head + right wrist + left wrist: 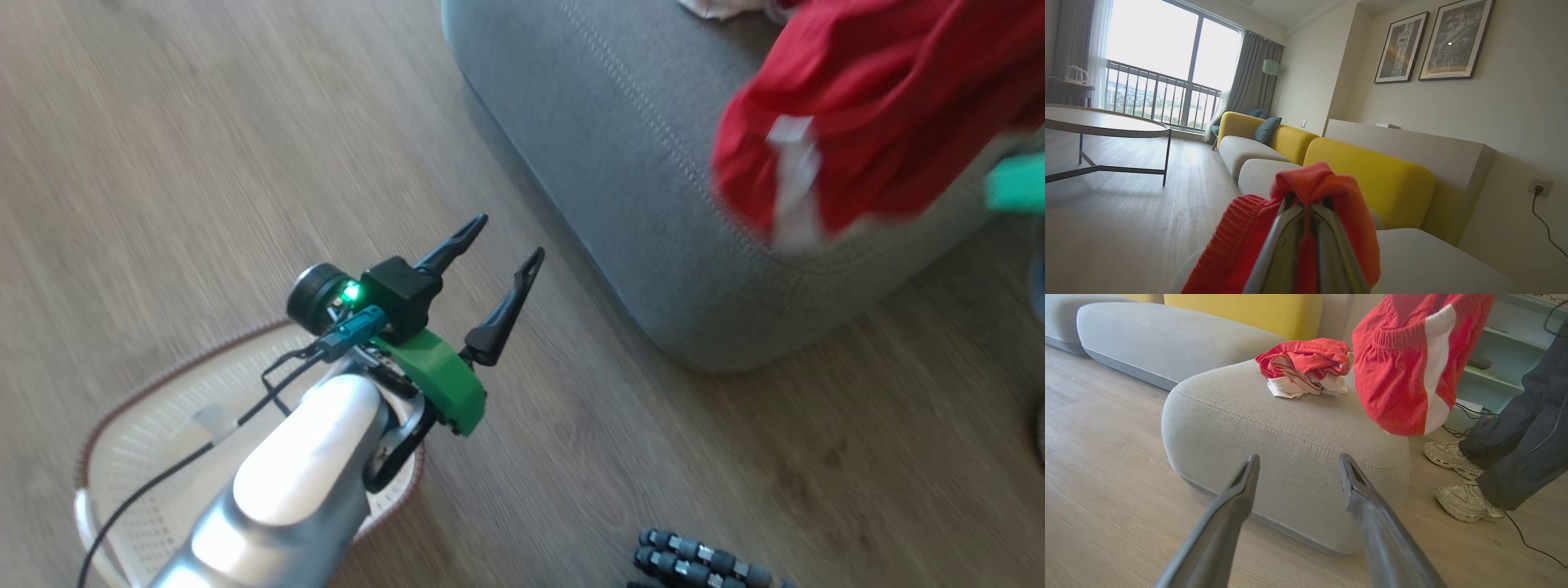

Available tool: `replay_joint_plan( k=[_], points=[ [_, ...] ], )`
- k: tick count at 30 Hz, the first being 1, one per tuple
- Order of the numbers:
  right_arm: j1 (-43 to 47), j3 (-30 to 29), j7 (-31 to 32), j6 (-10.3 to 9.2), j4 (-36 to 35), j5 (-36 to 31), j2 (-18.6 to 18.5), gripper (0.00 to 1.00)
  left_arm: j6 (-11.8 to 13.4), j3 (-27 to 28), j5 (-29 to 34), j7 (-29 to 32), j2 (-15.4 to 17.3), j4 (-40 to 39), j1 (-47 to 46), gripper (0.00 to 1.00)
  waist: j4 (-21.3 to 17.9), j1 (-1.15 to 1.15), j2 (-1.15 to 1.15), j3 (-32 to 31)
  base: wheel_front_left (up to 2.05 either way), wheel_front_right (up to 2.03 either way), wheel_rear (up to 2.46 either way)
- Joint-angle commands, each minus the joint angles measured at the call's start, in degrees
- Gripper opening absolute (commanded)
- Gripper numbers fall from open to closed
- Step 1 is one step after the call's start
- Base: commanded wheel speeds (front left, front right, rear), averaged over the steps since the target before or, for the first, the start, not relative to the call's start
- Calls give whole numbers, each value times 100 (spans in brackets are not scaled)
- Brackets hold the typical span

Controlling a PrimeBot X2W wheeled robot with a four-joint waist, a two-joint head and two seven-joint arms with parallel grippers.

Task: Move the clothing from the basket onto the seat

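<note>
Left gripper (pixel 509 237): wide, empty, past cream perforated plastic basket's (pixel 147 441) rim.
Right gripper (pixel 1308 208): pinching red white-striped garment (pixel 1396 384) above grey fabric seat's (pixel 1274 428) corner.

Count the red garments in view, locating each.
2. The hanging red garment is held by the right end effector over the seat's edge; the bunched red garment lies on the seat. None show in the basket behind the left arm.

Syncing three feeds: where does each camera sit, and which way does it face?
Head: faces down at basket, seat corner; open left gripper, pale forearm show.
Left wrist: faces along its fingers at seat, clothing pile, person's legs.
Right wrist: faces along sofa toward window; right gripper shut on red garment.
Shared: head and left wrist show seat, red garment.
</note>
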Motion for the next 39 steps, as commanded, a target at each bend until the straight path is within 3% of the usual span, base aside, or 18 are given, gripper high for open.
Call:
replay_joint_plan(
  k=[1,10,25,32,39],
  points=[
    [-213,-46,-28,40,-109,-35,-161,0,-35,125,63,-37,101,-204,-295,100,-13,-1,0,258,0,0,0],
    [-1950,-634,-28,40,1067,-265,-469,0,97,144,236,262,506,-603,-488,100,24,-1,0,1161,0,0,0],
    [-3989,-2110,-28,40,3192,-521,-1416,0,293,107,428,665,815,-1272,-698,100,1017,-1,0,2491,0,0,0],
    [-4397,-2612,-25,40,4446,-517,-953,0,439,168,398,628,918,-1313,-561,100,1279,-1,0,2833,0,0,0],
    [-4225,-2340,-22,40,5183,-291,-533,0,531,196,392,602,957,-1353,-540,100,1363,-1,0,2892,0,0,0]
  ],
)
